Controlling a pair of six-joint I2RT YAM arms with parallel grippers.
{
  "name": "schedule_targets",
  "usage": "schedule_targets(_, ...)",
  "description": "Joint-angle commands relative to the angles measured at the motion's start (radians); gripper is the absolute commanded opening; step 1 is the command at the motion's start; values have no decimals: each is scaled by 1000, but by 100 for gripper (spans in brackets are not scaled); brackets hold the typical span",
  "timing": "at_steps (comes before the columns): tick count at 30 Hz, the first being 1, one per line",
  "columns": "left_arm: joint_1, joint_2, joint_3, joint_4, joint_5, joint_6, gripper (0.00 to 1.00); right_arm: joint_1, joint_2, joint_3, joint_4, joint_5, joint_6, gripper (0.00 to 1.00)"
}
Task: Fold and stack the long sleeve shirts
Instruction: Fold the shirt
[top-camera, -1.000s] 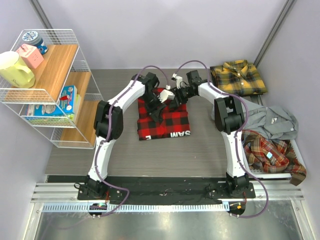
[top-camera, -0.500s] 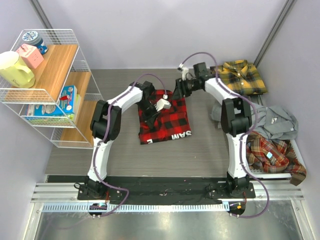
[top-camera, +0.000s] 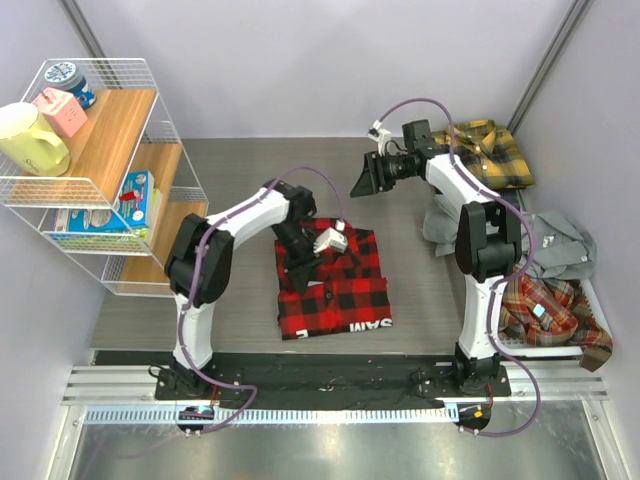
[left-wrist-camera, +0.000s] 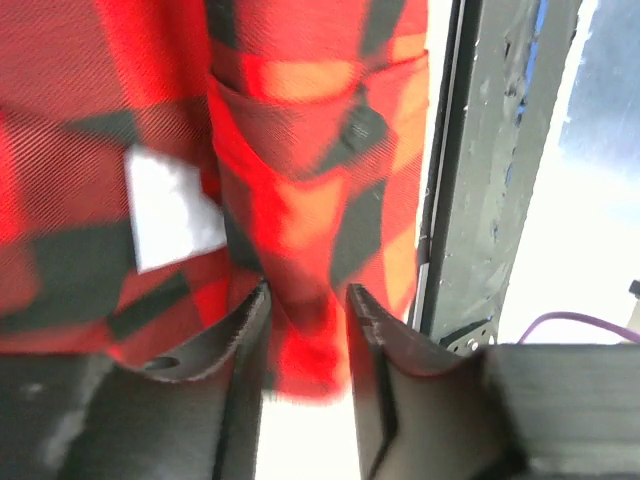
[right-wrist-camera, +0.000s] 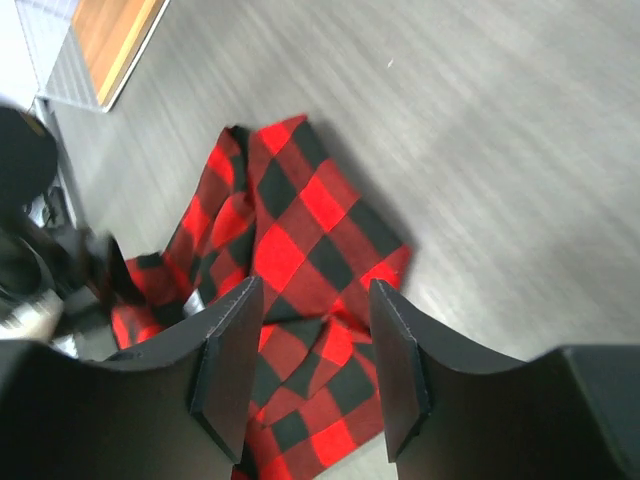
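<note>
**White links, black joints**

The left arm (top-camera: 192, 325) and the right arm (top-camera: 478, 315) share one build: white tube links, bulky black joint housings and black bases (top-camera: 176, 374). A purple cable (top-camera: 418, 100) loops along each. The fingers (right-wrist-camera: 228, 365) are matte black and curved.

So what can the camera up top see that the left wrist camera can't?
Only the top camera shows the folded yellow-and-black plaid shirt in the far right corner, the crumpled grey shirt, the orange-brown plaid shirt beside it, and the white wire shelf. Only the left wrist camera shows, close up, a white patch, a dark button and cloth lying between the left gripper fingers. Both show the red-and-black checked flannel shirt.
</note>
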Motion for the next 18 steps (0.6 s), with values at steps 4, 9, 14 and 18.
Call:
schedule_targets(4, 89, -163, -6, 81, 129, -166, 64, 46, 28, 33, -15, -79, -2, 49)
schedule_targets(9, 76, -271, -171, 394, 105, -360, 78, 89, 75, 40, -7, -153, 7, 42)
schedule_targets(14, 62, -295, -325, 615, 108, -435, 74, 152, 134, 44, -1, -193, 7, 37)
schedule_targets(18, 45, -285, -365, 683, 77, -454, 69, 184, 181, 52, -3, -197, -1, 36)
